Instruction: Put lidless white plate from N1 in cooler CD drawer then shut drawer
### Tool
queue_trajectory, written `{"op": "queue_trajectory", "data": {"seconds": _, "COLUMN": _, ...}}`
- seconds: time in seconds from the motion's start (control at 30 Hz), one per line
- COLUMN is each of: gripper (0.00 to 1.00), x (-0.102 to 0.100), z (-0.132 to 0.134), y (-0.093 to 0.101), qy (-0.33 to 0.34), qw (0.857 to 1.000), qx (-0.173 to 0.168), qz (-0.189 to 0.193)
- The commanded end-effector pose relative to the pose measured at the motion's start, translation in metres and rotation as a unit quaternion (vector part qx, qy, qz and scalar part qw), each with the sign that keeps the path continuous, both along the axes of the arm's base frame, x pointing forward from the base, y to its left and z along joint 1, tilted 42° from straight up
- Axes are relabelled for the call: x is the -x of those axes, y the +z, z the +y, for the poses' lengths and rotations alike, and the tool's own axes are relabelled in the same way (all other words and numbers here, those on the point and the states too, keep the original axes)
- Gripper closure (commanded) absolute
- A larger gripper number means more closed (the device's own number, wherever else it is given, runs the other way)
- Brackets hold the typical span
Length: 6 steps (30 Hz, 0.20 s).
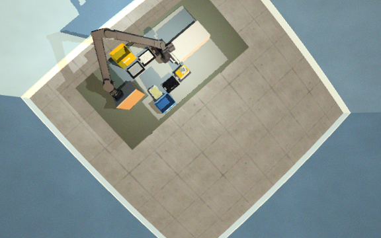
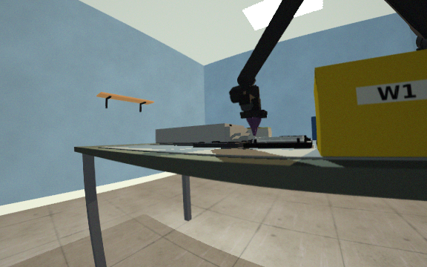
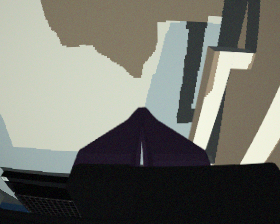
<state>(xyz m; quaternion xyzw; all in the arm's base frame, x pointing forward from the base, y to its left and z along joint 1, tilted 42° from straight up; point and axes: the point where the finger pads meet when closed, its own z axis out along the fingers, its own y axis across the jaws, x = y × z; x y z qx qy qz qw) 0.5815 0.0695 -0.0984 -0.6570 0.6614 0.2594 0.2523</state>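
In the overhead view the white plate (image 1: 146,57) lies in a dark-framed nest beside the yellow bin. The cooler (image 1: 190,39) is the long cream and grey box at the far side of the bench. It also shows as a low beige box in the side view (image 2: 199,133). My gripper (image 1: 176,61) hangs over the bench just in front of the cooler, between it and a yellow tip box. Its purple fingers (image 2: 254,127) point down, shut on nothing. In the wrist view the fingertips meet in a point. I cannot make out the drawer handle.
A second dark-framed nest (image 1: 135,69) holds a grey plate. The yellow bin W1 (image 1: 122,55) (image 2: 382,101), a blue bin (image 1: 165,103), a black rack (image 1: 170,84), the yellow tip box (image 1: 181,71) and an orange-topped box (image 1: 129,97) by the arm's base stand on the bench.
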Motion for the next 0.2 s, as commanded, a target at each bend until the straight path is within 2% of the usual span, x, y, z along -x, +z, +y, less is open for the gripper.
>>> {"op": "queue_trajectory", "data": {"seconds": 0.0, "gripper": 1.00, "x": -0.0057, "z": -0.0176, "y": 0.0159, "qy": -0.011, "qw": 1.000, "qx": 0.002, "qz": -0.024}}
{"op": "queue_trajectory", "data": {"seconds": 0.17, "gripper": 1.00, "x": -0.0029, "z": -0.0166, "y": 0.0158, "qy": -0.010, "qw": 1.000, "qx": 0.002, "qz": -0.024}}
